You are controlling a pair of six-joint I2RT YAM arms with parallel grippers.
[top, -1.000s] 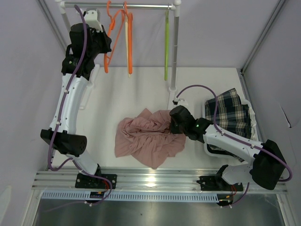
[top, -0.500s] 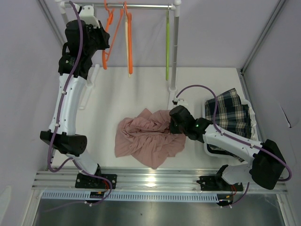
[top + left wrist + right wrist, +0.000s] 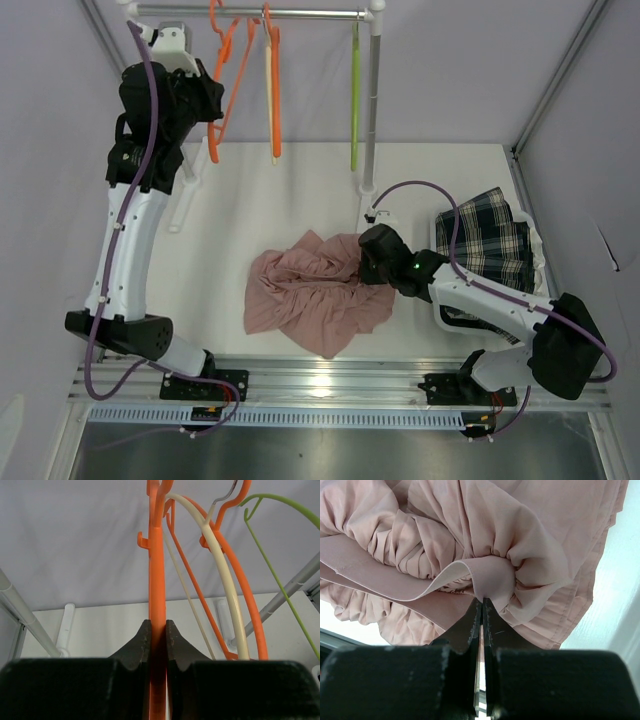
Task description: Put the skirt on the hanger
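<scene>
The dark plaid garment (image 3: 488, 245) lies in a white bin at the right of the table, behind my right arm. The cream hanger (image 3: 226, 582) hangs on the rail between orange hangers; in the top view (image 3: 268, 80) it shows as a thin pale strip. My left gripper (image 3: 212, 102) is up at the rail, shut on an orange hanger (image 3: 157, 570); in the left wrist view the jaws (image 3: 157, 626) clamp its bar. My right gripper (image 3: 364, 262) is shut on a fold of the pink ruffled garment (image 3: 312, 290), also in the right wrist view (image 3: 481, 602).
The rail (image 3: 300, 13) runs across the back, with a second orange hanger (image 3: 276, 110) and a lime-green hanger (image 3: 353, 100) on it. The white rack post (image 3: 372, 90) stands at the rail's right end. The pink garment (image 3: 485, 535) lies bunched mid-table.
My left arm has moved left and up, dragging the orange hanger leftward along the rail, away from the cream one. My right arm and the pink garment have not moved.
</scene>
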